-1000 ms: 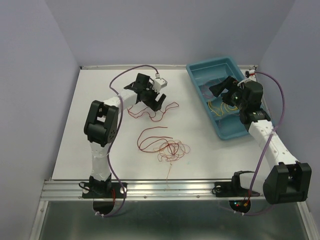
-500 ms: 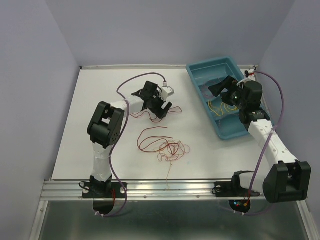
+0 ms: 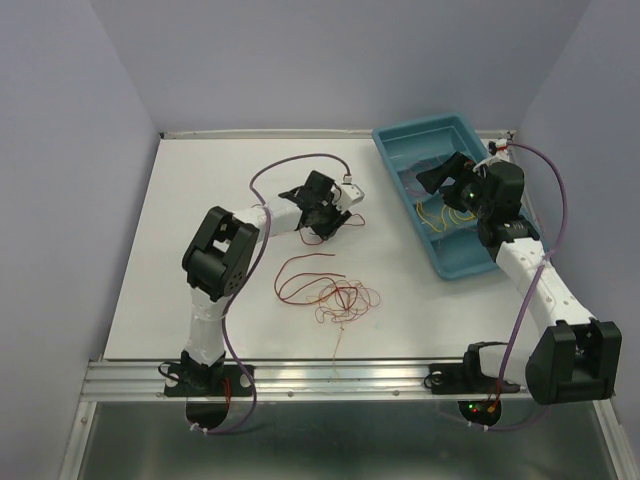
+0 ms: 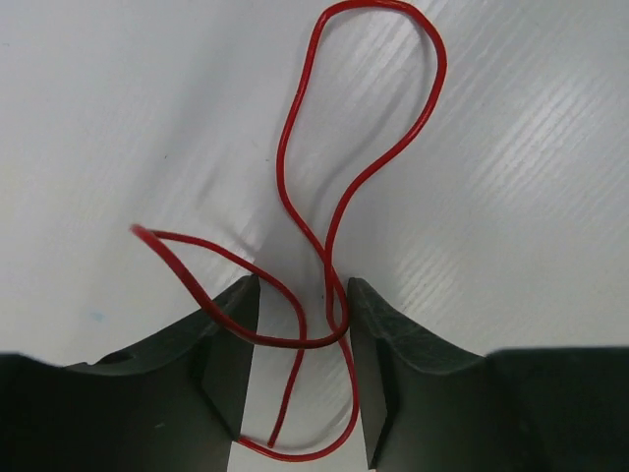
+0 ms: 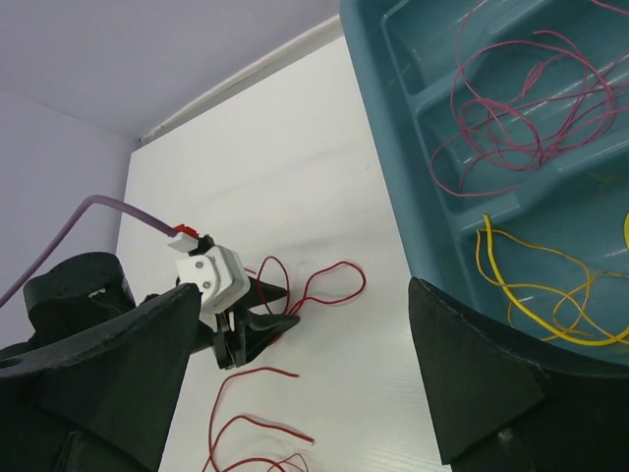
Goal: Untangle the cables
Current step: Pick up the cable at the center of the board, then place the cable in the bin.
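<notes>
A loose red cable (image 4: 281,157) lies in loops on the white table; it also shows in the top view as the red cable (image 3: 352,218). My left gripper (image 4: 303,295) is down at the table with two loops of this cable between its jaws. The jaws stand partly closed, with a gap still around the wire. The same left gripper (image 3: 335,222) sits behind the tangle (image 3: 340,297) of red and orange cables, apart from it. My right gripper (image 3: 440,180) hovers open and empty over the tray.
A teal tray (image 3: 395,150) with compartments stands at the back right, holding yellow cables (image 5: 531,285) and dark red cables (image 5: 511,118). A long red strand (image 3: 300,262) curves at the tangle's left. An orange end (image 3: 338,352) trails to the table's front edge.
My left gripper has moved right and lowered onto the loose red cable, and its jaws have narrowed around it. The right arm has not moved.
</notes>
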Robot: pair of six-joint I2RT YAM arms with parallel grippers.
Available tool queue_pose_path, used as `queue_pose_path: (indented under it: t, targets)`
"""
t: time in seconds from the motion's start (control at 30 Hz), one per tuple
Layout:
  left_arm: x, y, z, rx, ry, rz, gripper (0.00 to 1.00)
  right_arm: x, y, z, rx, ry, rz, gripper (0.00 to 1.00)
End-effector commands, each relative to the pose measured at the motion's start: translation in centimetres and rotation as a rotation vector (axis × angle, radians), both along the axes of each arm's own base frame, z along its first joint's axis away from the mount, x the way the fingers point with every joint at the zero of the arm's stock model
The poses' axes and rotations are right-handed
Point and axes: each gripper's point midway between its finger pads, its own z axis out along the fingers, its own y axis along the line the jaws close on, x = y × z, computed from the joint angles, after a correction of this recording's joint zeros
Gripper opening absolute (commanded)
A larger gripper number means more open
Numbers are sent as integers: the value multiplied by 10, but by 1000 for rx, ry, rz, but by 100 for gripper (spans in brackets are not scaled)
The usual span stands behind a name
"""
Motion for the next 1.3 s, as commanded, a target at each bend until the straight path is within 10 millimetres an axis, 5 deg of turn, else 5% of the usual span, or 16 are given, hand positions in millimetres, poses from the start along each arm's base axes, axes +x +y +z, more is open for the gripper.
queue_pose_path:
  t: [0.0, 0.07, 0.17, 0.27, 0.5, 0.6, 0.7, 0.83, 0.87, 0.9, 1.03, 1.07, 1.17, 1.2, 1.27]
  targets:
    - [1, 1, -4, 40, 10, -23, 40, 2, 2, 4, 10, -36, 13, 91]
    - [0, 0, -2, 35, 10, -29, 29, 2, 3, 4, 13, -35, 17, 91]
    - [1, -2, 6, 23, 4, -39, 0, 2, 4, 4, 13, -35, 23, 91]
    - [0, -6, 38, -21, -12, -64, 0, 2, 6, 2, 13, -38, 41, 91]
    - [-1, -14, 193, -146, -174, -132, 0, 1, 15, 1, 19, -61, 93, 90]
    - [-8, -9, 235, -158, -220, -146, 0, -1, 21, 2, 19, -80, 126, 90]
    - [-7, -11, 301, -222, -331, -149, 0, -3, 17, 6, 5, -103, 100, 90]
    - [-12, -23, 334, -254, -339, -180, 0, -10, -13, 25, -34, -173, -78, 90]
    - [-16, -28, 365, -294, -394, -199, 0, -9, -30, 27, -50, -180, -171, 90]
    - [-14, -32, 367, -289, -402, -197, 0, -17, -37, 35, -49, -207, -214, 90]
    - [-19, -42, 431, -353, -592, -172, 0, -26, -72, 44, -71, -220, -411, 91]
    - [-28, -46, 453, -406, -645, -180, 0, -28, -83, 40, -84, -197, -475, 92]
    - [-43, -56, 469, -491, -668, -220, 0, -32, -99, 36, -90, -160, -564, 94]
    - [-62, -58, 497, -577, -720, -280, 0, -34, -108, 34, -90, -152, -618, 94]
    - [-74, -64, 497, -633, -710, -334, 0, -37, -116, 33, -88, -148, -669, 94]
